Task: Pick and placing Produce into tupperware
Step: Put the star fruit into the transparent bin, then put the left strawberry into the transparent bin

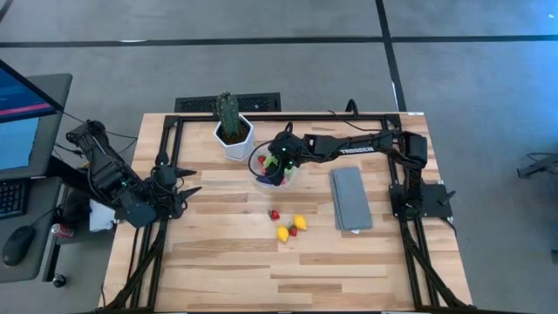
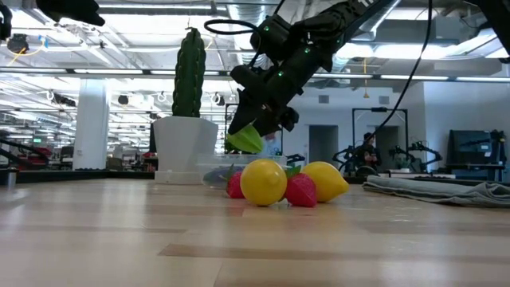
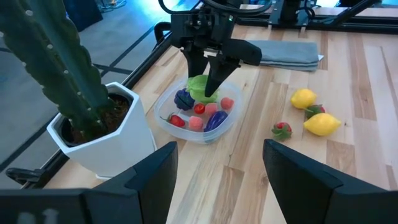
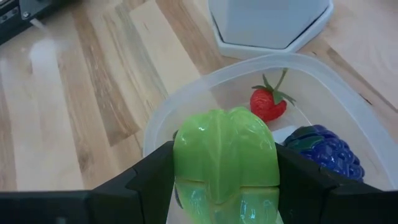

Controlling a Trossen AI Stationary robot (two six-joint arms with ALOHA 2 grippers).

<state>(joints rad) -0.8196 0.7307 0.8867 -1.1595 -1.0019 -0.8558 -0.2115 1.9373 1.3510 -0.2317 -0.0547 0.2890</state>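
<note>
At the table's left edge the left gripper (image 1: 187, 190) waits, its two fingers spread wide with nothing between them, well apart from the work. Right of it stands the white hexagonal pot (image 1: 234, 139) with its tall green cactus (image 1: 228, 112), and just beside the pot sits the clear round tupperware (image 1: 258, 177).

Over that container the right gripper (image 1: 281, 166) hangs, jaws closed on a bright green toy pepper (image 4: 225, 162) that fills the gap between the fingers. Already inside lie a red strawberry (image 4: 269, 102), a dark blue berry cluster (image 4: 326, 150) and several pink and red pieces.

In front of the container, loose on the wood, sit two yellow lemons (image 1: 300, 222) and small red strawberries (image 1: 274, 214). Farther right lies the folded grey cloth (image 1: 350, 198).

The pepper looks large against the container and the pieces below are spread in about a single layer, so released from this height it may bounce off them and roll over the low rim. The pot stands close, so a sideways swing of the arm could knock it or nudge the light container.

White lettering on the right arm appears to read "TROSSEN"; no other writing can be made out.
</note>
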